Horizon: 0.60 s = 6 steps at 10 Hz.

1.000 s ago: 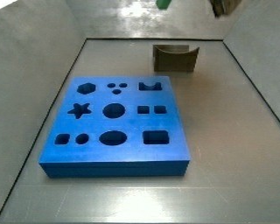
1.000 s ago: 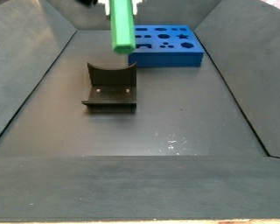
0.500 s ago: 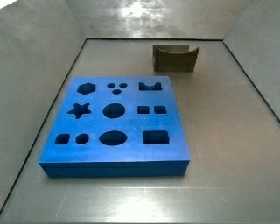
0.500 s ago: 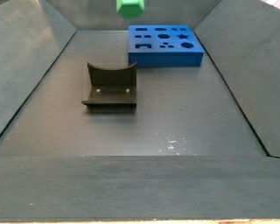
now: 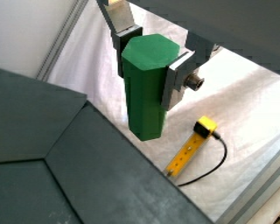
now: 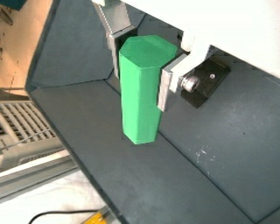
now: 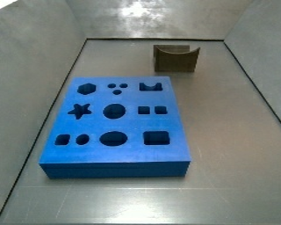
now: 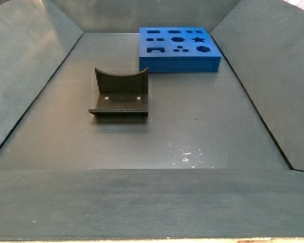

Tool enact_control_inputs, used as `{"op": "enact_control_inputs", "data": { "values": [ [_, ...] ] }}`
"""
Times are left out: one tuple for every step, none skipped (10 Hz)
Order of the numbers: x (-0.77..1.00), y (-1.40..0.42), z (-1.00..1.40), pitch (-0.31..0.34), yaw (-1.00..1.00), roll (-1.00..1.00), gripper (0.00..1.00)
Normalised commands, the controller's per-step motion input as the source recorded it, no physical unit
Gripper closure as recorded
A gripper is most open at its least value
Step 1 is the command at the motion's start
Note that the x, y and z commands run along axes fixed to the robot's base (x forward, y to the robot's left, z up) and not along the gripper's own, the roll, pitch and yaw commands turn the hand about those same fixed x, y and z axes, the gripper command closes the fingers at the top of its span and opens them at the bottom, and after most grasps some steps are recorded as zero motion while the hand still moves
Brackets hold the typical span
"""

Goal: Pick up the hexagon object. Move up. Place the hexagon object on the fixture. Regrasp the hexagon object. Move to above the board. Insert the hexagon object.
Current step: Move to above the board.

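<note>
In both wrist views my gripper is shut on the hexagon object, a bright green prism that hangs lengthwise below the silver fingers. The gripper and the hexagon object are out of view in both side views. The blue board with its many cut-outs lies flat on the floor. The dark olive fixture with the curved notch stands apart from the board, with nothing on it.
Grey walls enclose the floor on all sides. In a wrist view a yellow tool with a black cable lies on white sheeting outside the wall. In a wrist view a pale keyboard-like object lies outside the bin.
The gripper has risen with the hexagon object: the green peg showed at the top edge of the side views before and is now out of them. The board and the fixture have not moved.
</note>
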Motion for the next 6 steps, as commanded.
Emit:
{"op": "enact_control_inputs", "data": {
  "values": [
    [-0.04, 0.02, 0.73, 0.088, 0.06, -0.06, 1.00],
    [0.00, 0.00, 0.52, 0.101, 0.07, -0.06, 1.00],
    [0.01, 0.00, 0.41, 0.106, 0.07, -0.06, 1.00],
    [0.02, -0.02, 0.20, 0.116, 0.07, -0.06, 1.00],
    [-0.18, -1.00, -0.22, -0.005, -0.10, -1.00, 1.00],
    [-0.18, -1.00, -0.22, -0.013, -0.10, -1.00, 1.00]
  ]
}}
